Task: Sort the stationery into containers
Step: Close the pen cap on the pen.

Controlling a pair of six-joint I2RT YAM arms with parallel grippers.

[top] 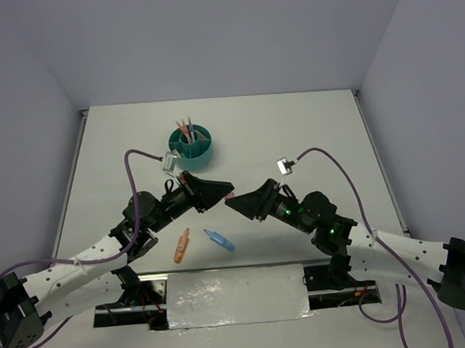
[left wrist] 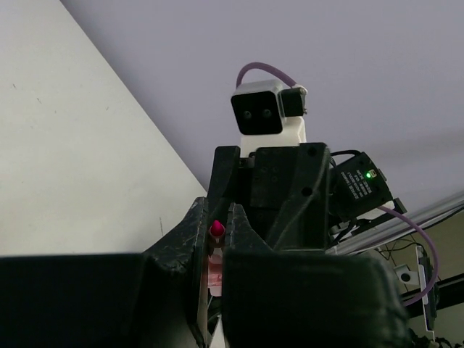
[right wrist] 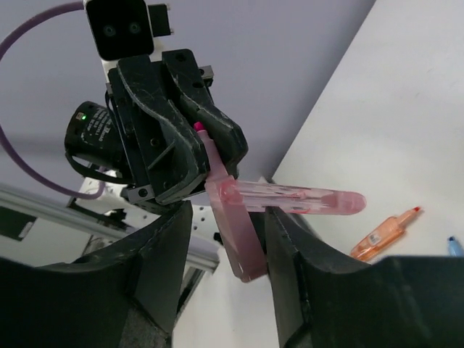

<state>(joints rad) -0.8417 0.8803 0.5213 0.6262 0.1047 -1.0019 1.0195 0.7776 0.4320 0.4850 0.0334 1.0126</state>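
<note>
The organiser cup is teal. There is an orange marker, a blue marker and a pink marker. The table is white.

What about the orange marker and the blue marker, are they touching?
Apart. The top view shows a strip of white table between the orange marker and the blue marker.
</note>
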